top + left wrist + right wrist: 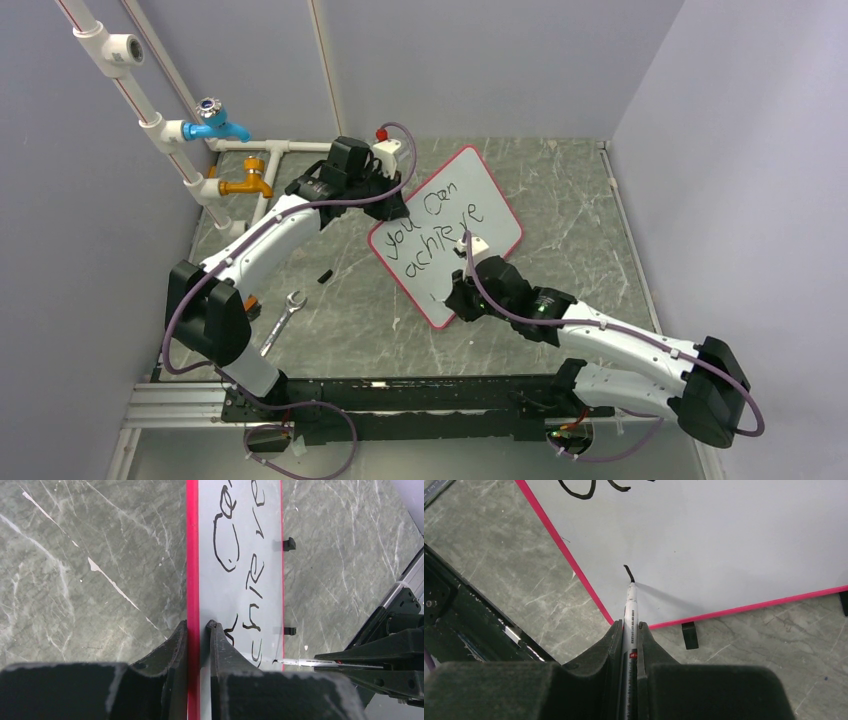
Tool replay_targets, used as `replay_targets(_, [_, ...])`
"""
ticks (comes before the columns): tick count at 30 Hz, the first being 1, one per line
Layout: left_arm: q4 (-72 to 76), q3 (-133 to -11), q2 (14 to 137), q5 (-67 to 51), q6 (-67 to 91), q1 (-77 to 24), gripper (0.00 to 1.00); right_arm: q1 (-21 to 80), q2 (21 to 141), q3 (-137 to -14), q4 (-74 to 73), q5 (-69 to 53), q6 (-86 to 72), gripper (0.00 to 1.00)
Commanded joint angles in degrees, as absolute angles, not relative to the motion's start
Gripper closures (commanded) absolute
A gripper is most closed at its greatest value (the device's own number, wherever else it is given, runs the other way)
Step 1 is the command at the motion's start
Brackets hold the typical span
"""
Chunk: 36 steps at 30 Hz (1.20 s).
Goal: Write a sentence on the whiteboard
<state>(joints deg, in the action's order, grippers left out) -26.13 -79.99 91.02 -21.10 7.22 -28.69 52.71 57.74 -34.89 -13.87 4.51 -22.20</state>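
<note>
Blue tap & orange tap crowd far-left; room rt of whiteboard.

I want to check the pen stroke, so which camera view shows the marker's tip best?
The right wrist view: the marker sticks out of the right claw and its tip touches the whiteboard at a short black stroke. The left wrist view shows it small, side-on. The top view does not show the tip.

Writing on the whiteboard runs off the top edge.

Whiteboard white, pink-red rim; table grey marbled.
</note>
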Motion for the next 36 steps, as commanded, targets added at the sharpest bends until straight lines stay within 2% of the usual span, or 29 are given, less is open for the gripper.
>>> replay_targets(1, [-24.69,-81.12,91.45,-15.73,3.52,-27.87,1.0,53.09,59.79,-37.43,-13.88,6.03,-21.88,1.0])
replay_targets(17, [-24.7,-81.2,91.34,-16.08,3.6,-27.93,1.0,53.09,65.39,-46.54,-15.03,10.72,-18.02,1.0])
replay_targets(27, [-24.59,-81.23,91.25,-16.26,3.6,-27.93,1.0,53.04,63.85,-43.38,-16.32,13.36,-20.55,1.0])
replay_targets(36, [-24.69,-81.3,91.16,-16.08,3.54,-27.87,1.0,53.13,62.07,-38.95,-15.89,10.94,-22.86,1.0])
